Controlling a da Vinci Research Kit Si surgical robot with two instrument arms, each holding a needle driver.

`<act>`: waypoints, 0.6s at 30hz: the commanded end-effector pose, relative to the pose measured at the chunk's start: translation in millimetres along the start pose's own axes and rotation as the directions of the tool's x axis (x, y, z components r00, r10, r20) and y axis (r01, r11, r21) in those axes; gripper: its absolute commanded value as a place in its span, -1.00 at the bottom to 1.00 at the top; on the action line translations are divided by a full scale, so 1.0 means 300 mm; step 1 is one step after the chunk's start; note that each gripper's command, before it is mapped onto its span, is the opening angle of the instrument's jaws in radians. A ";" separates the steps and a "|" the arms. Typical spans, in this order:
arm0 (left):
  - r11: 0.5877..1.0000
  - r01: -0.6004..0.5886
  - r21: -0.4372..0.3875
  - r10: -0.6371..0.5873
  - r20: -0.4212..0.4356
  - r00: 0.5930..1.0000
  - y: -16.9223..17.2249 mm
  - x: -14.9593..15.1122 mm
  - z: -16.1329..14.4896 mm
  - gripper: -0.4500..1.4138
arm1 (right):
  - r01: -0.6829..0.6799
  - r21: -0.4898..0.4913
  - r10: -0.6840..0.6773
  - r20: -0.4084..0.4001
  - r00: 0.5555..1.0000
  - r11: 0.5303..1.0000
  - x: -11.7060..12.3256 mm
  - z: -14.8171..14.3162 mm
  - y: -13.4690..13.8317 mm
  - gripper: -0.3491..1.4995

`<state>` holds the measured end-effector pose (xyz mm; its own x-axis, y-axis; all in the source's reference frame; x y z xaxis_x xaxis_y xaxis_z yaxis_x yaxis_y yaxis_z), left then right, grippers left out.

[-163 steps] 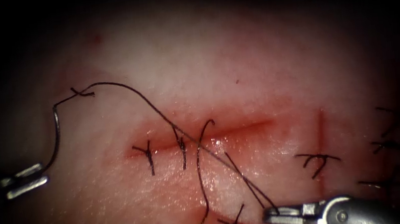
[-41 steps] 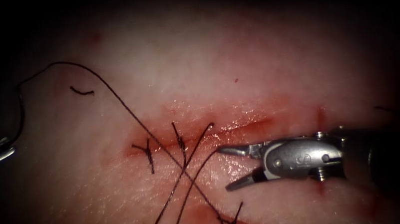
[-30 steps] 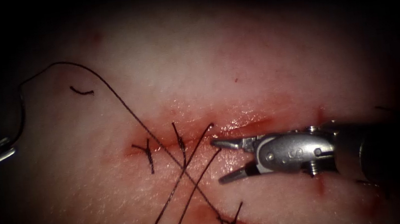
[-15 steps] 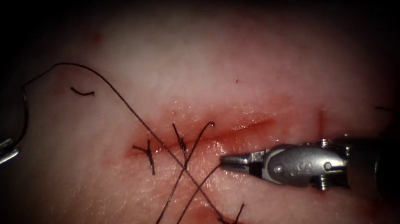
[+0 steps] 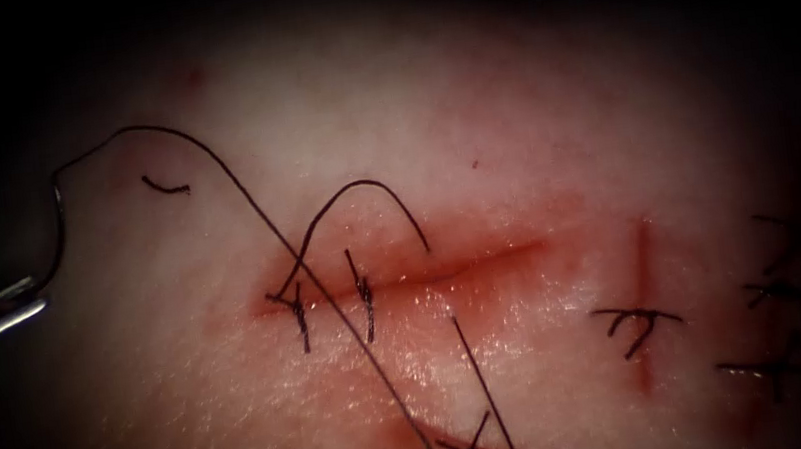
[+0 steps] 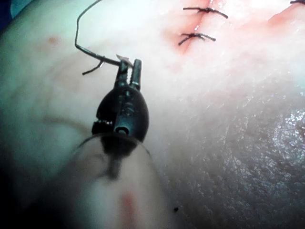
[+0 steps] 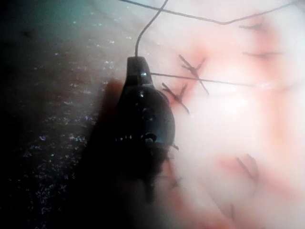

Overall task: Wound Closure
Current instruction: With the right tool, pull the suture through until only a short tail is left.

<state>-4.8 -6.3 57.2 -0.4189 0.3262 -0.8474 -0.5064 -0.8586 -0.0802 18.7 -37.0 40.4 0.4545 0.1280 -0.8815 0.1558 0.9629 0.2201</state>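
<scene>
**Needle held clear of the tissue at far left**

In the endoscope view's left edge, the left tool [image 5: 3, 312] has its jaws clamped on the curved needle [image 5: 57, 238] near its lower end; the needle rises free of the tissue [image 5: 512, 141], left of the cut [image 5: 446, 270]. Thread [image 5: 212, 160] arcs from the needle's top down across the cut. The right tool [image 7: 137, 64] has its jaws together on the thread.

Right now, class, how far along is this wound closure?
Done: two stitches at the left end of the cut. In hand: left tool holds the needle near one end, clear of the tissue; right tool grips thread. Left: its open right stretch.
</scene>
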 end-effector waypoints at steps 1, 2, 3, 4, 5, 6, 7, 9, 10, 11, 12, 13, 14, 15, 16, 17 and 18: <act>1.000 -0.001 0.000 0.001 -0.002 1.000 0.000 -0.001 0.002 -1.00 | 0.002 0.024 -0.002 -0.002 1.000 1.000 0.0017 0.0024 -0.0011 -1.00; 1.000 -0.001 0.000 0.001 -0.002 1.000 0.000 -0.001 0.002 -1.00 | 0.000 0.034 0.000 -0.009 1.000 0.999 0.0022 0.0020 -0.0003 -1.00; 1.000 -0.001 0.000 0.001 -0.002 1.000 0.000 -0.001 0.002 -1.00 | -0.003 0.036 0.004 -0.014 1.000 0.999 0.0023 0.0015 0.0011 -0.87; 1.000 -0.001 -0.001 0.001 -0.002 1.000 0.000 -0.001 0.002 -1.00 | -0.008 0.032 0.009 -0.023 1.000 0.999 0.0022 0.0009 0.0032 -0.33; 1.000 -0.002 -0.002 0.002 -0.002 1.000 -0.001 -0.001 0.002 -1.00 | -0.015 0.025 0.016 -0.041 0.999 1.000 0.0018 0.0001 0.0064 -0.02; 1.000 -0.002 -0.003 0.002 -0.003 1.000 -0.001 -0.001 0.001 -1.00 | -0.027 0.016 0.028 -0.061 0.998 0.999 0.0013 -0.0006 0.0095 0.23; 1.000 -0.002 -0.005 0.002 -0.003 1.000 -0.001 -0.001 0.001 -1.00 | -0.001 -0.006 0.000 -0.099 0.995 1.000 0.0003 -0.0015 0.0141 0.45; 1.000 -0.003 -0.009 0.003 -0.004 1.000 -0.002 -0.002 0.000 -1.00 | 0.041 -0.047 -0.048 -0.155 0.987 0.998 -0.0016 -0.0030 0.0211 0.65; 1.000 -0.004 -0.011 0.004 -0.005 1.000 -0.003 -0.002 -0.001 -1.00 | 0.064 -0.076 -0.077 -0.181 0.980 0.995 -0.0030 -0.0040 0.0260 0.76; 1.000 -0.004 -0.009 0.004 -0.001 1.000 -0.003 -0.002 -0.001 -1.00 | 0.071 -0.099 -0.089 -0.190 0.978 0.993 -0.0042 -0.0048 0.0294 0.82; 1.000 -0.005 -0.008 0.005 0.002 1.000 -0.004 -0.003 -0.003 -1.00 | 0.074 -0.173 -0.107 -0.187 0.977 0.982 -0.0068 -0.0067 0.0368 0.89; 1.000 -0.006 -0.008 0.007 0.005 1.000 -0.005 -0.003 -0.004 -1.00 | 0.085 -0.191 -0.122 -0.190 0.974 0.978 -0.0080 -0.0074 0.0400 0.89; 1.000 -0.009 -0.010 0.009 0.010 1.000 -0.005 -0.003 -0.006 -1.00 | 0.097 -0.207 -0.136 -0.187 0.973 0.974 -0.0093 -0.0081 0.0433 0.91; 1.000 -0.009 -0.005 0.009 0.014 1.000 -0.006 -0.003 -0.008 -1.00 | 0.093 -0.216 -0.134 -0.186 0.973 0.972 -0.0106 -0.0086 0.0462 0.91; 1.000 -0.008 0.003 0.008 0.020 1.000 -0.008 -0.004 -0.010 -1.00 | 0.083 -0.221 -0.125 -0.181 0.975 0.972 -0.0125 -0.0091 0.0497 0.91; 1.000 -0.005 0.012 0.005 0.020 1.000 -0.008 -0.004 -0.012 -1.00 | 0.089 -0.230 -0.131 -0.176 0.976 0.969 -0.0139 -0.0092 0.0520 0.91; 1.000 -0.004 0.019 0.004 0.022 1.000 -0.009 -0.004 -0.014 -1.00 | 0.089 -0.237 -0.132 -0.173 0.976 0.967 -0.0154 -0.0090 0.0543 0.91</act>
<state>1.6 -6.4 55.4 -0.4429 0.3344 -0.8319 -0.5206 -0.8513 -0.0651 16.1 -20.9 47.0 0.2793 0.0351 -0.9596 -0.0244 0.9993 0.0295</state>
